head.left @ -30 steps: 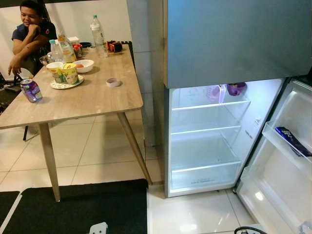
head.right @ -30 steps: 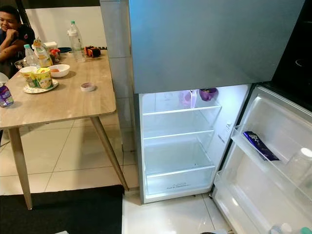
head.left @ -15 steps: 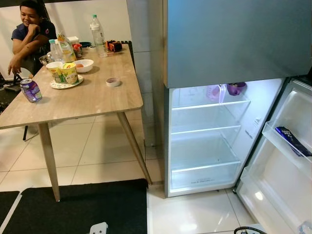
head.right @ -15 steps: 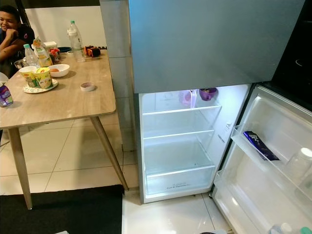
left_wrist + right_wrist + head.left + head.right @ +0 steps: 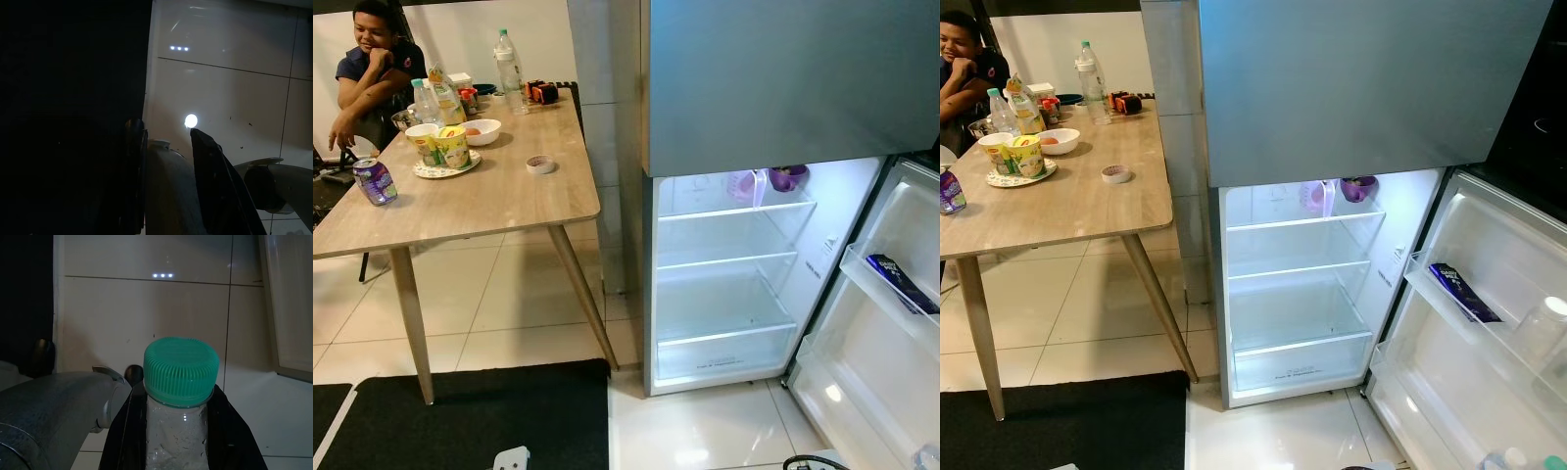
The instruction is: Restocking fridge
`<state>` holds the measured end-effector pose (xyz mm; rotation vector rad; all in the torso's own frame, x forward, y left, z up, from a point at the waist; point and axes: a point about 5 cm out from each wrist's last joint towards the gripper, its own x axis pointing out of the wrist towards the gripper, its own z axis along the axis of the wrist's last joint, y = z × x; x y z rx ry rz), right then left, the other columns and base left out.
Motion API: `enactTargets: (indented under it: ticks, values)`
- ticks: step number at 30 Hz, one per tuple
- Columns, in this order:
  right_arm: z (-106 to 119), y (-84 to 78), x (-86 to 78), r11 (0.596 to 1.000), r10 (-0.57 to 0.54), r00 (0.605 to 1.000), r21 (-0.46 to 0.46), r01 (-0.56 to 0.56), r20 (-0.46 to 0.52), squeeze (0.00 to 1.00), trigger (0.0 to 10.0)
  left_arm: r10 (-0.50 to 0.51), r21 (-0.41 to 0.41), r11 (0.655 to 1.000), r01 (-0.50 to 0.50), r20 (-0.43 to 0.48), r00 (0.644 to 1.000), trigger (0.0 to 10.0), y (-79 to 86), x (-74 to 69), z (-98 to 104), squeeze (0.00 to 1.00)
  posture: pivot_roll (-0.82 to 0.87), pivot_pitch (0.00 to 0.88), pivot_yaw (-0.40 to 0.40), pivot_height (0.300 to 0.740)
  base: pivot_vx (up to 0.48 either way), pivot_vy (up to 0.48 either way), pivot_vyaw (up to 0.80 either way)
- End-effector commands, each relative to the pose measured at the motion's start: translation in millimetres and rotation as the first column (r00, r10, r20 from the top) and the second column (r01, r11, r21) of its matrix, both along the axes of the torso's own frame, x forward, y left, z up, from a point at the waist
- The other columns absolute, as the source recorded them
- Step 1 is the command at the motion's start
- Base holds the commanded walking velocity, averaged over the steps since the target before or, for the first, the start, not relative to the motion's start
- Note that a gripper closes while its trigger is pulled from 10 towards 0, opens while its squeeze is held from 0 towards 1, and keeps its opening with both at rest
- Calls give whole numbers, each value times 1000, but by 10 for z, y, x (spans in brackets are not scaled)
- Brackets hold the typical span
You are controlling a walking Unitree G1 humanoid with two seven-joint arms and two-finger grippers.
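Your right gripper (image 5: 176, 431) was clamped on a clear bottle (image 5: 178, 431) with a green cap (image 5: 181, 369), the bottle standing along the fingers, cap toward the camera's upper centre, tiled floor behind it. The open fridge (image 5: 724, 294) sat in the centre-right of the head views, its shelves (image 5: 724, 262) nearly bare and its door (image 5: 891, 323) swung to the lower right edge. So the bottle's target lay ahead and up from your right arm, which I judged the nearer one. Your left gripper (image 5: 166, 161) hung idle over the floor, fingers slightly apart and holding nothing. More stock waited on the table (image 5: 499, 201), upper left.
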<state>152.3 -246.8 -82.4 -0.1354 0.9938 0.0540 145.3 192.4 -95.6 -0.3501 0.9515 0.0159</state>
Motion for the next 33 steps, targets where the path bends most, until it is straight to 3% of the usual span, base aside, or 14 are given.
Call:
enactTargets:
  ticks: [1,11,21,33]
  values:
    - [4,28,27,1000,7,1000,5,-7,9,0,10000,-11,-8,1000,11,-12,1000,10000,-38,-20,-14,0,-92,0,0,734,0,0,0]
    - [8,22,32,1000,12,1000,5,-12,7,0,10000,-11,-1,1000,11,-22,1000,10000,-6,-49,-21,0,-86,0,-4,734,0,0,0]
    - [25,32,79,1000,21,1000,6,-22,19,0,10000,-15,-2,1000,15,-5,1000,10000,-12,18,3,0,-88,0,-3,734,0,0,0]
    - [-6,52,15,1000,21,1000,11,-21,5,0,10000,-12,-13,1000,12,-13,1000,10000,-37,-11,-10,0,-87,0,1,734,0,0,0]
